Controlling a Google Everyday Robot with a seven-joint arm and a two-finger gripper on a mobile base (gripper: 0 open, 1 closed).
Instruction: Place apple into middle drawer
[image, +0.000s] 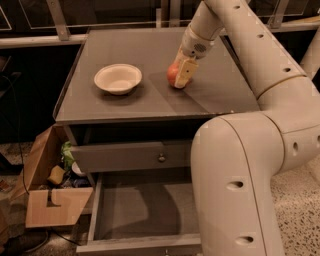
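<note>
— Where, exactly, is the apple (172, 74)?
— On the grey cabinet top (145, 47), well apart from the empty white bowl (118, 78). The robot's gripper (183, 75) is down against its side; whether it has a grip cannot be told.
— And the drawers?
— The middle drawer (140, 210) stands pulled out below, its floor bare. The knobbed drawer (125, 157) above is pushed in. A cardboard box (50, 205) beside the cabinet holds what may be packets.

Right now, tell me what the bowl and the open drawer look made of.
White bowl: likely glazed ceramic or plastic, smooth with soft sheen. Middle drawer: seemingly grey-painted wood, matte flat boards. The pincer sits at the apple on the cabinet top.
</note>
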